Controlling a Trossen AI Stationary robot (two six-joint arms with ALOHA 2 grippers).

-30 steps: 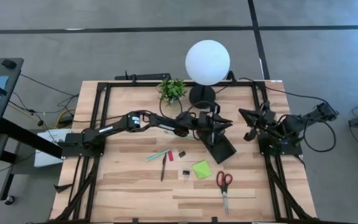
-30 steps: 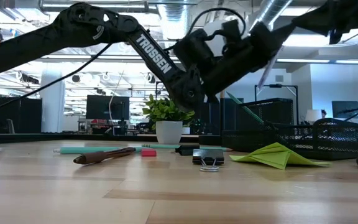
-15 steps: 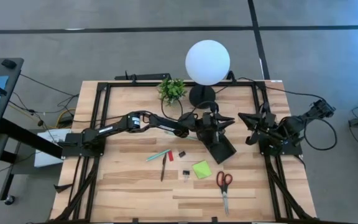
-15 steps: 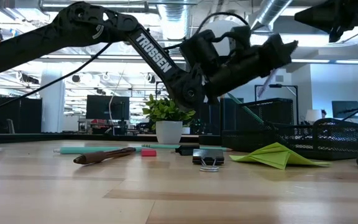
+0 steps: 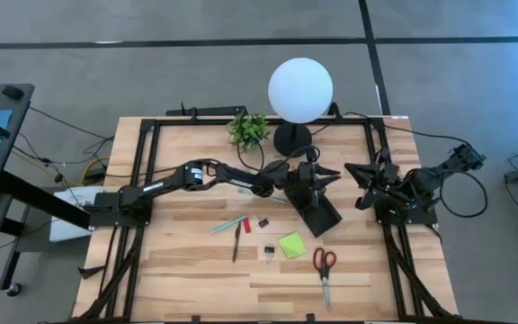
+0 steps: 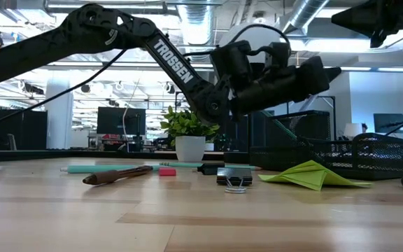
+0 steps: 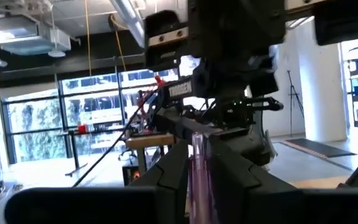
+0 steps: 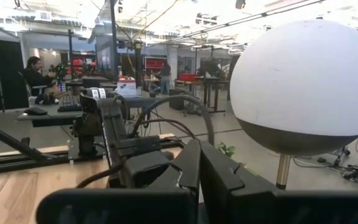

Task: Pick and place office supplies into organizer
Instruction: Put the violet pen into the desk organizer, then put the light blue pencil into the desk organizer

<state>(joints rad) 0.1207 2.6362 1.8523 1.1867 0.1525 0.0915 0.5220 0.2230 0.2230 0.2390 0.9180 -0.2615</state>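
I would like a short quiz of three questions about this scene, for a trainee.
1. True or false: the left claw holds a pink pen.
2. What lies nearest the scissors? A) sticky-note pad B) potted plant C) teal pen
3. Fill in: the left claw is above the ____.

Key:
1. True.
2. A.
3. organizer.
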